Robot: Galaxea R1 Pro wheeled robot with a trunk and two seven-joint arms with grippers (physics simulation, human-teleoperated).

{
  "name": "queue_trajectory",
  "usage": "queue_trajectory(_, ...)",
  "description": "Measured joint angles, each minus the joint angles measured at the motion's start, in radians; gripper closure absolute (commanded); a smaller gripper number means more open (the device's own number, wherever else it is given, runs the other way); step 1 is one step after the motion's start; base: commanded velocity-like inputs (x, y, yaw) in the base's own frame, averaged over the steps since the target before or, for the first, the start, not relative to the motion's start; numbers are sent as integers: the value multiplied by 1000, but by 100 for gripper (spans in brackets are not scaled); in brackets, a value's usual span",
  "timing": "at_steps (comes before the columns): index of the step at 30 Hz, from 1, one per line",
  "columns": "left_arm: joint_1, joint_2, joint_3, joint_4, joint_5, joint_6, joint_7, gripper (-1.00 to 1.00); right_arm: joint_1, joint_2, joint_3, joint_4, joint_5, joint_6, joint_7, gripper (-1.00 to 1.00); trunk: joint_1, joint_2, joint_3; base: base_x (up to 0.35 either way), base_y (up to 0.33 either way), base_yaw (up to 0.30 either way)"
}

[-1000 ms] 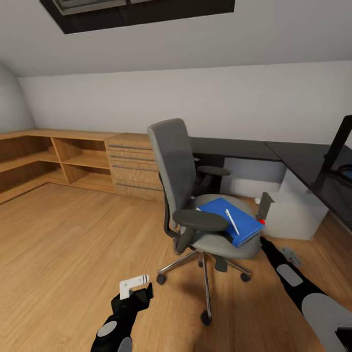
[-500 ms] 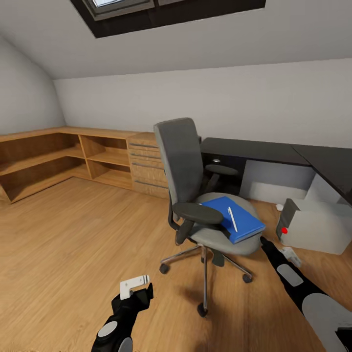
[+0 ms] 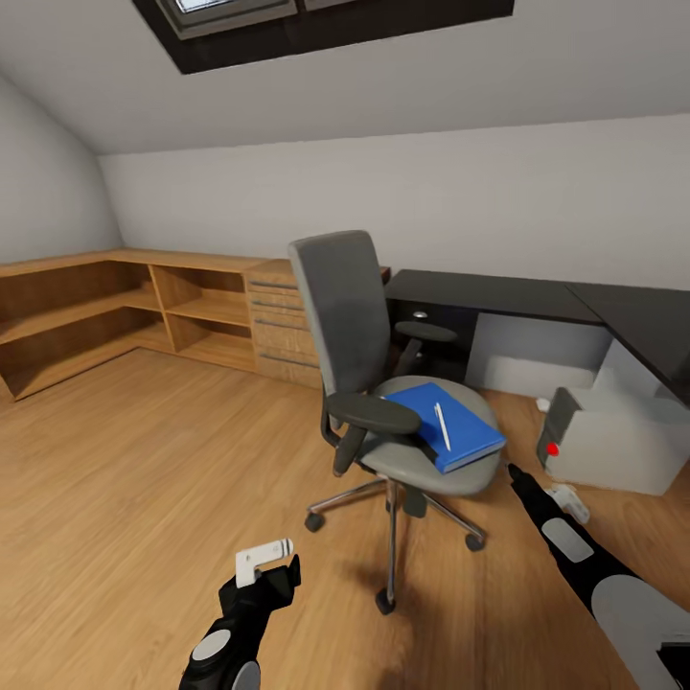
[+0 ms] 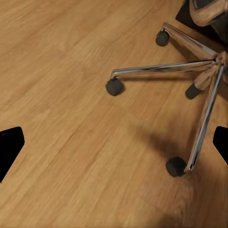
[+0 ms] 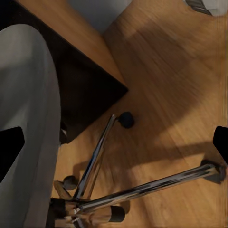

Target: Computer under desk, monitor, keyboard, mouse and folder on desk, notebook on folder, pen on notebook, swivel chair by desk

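The left pincer [image 3: 265, 561] hangs spread and empty over the floor [image 3: 144, 479]. Ahead and to its right stands the chair [image 3: 383, 383], carrying the folder [image 3: 443, 425] and the pen [image 3: 442, 425]. The right pincer [image 3: 513, 471] reaches beside the seat, fingers apparently apart. Beyond it sits the computer [image 3: 609, 441], under the worktop [image 3: 498, 295].

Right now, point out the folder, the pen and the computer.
folder [image 3: 458, 433]: head view, bare blue cover right of the pen.
pen [image 3: 441, 425]: head view, middle of its shaft.
computer [image 3: 613, 441]: head view, silver side panel.
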Motion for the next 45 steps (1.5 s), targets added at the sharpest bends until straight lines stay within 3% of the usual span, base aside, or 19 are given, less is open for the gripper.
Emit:
queue_trajectory(15, 0, 0, 3, 0, 0, 0, -2, -100, 0, 2, 0, -1, 1, -1, 0, -100, 0, 0, 0, 11, 0, -87)
queue_trajectory(36, 0, 0, 2, 0, 0, -1, -2, -100, 0, 2, 1, -1, 2, -1, 0, -100, -1, 0, 0, 260, 0, -1)
queue_trajectory(45, 0, 0, 5, 0, 0, 0, -3, -100, 0, 2, -2, -3, 3, -2, 0, -100, 0, 0, 0, 29, 0, 0)
